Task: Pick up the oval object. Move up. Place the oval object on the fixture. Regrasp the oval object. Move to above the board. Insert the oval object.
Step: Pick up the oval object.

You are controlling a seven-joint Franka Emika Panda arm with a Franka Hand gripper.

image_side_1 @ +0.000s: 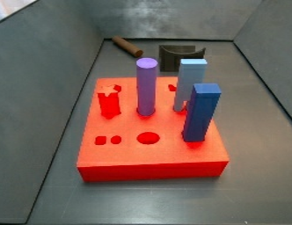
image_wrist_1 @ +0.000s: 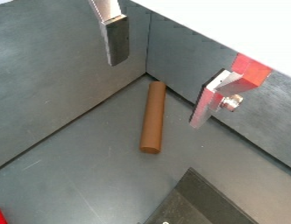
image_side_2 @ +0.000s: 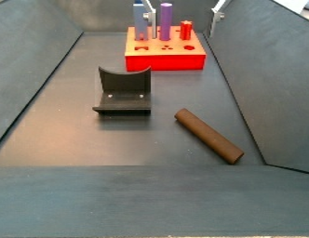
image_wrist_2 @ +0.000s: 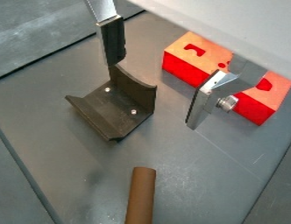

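One oval object (image_side_2: 209, 135), a slim brown rod, lies flat on the grey floor, untouched, just beside the fixture (image_side_2: 124, 92) and well apart from the board (image_side_2: 166, 51). By my reading the first step, the pick-up, is not yet done. The hand (image_wrist_1: 158, 66) hangs above the rod with its silver fingers (image_wrist_1: 117, 39) spread wide and nothing between them. Next it needs to descend with the fingers straddling the rod across its width, then close. In a side view the rod (image_side_1: 125, 43) is small and in full view beyond the board, left of the purple peg (image_side_1: 146, 85); the hand itself barely shows in either side view, and the board's oval hole is easy to pick out
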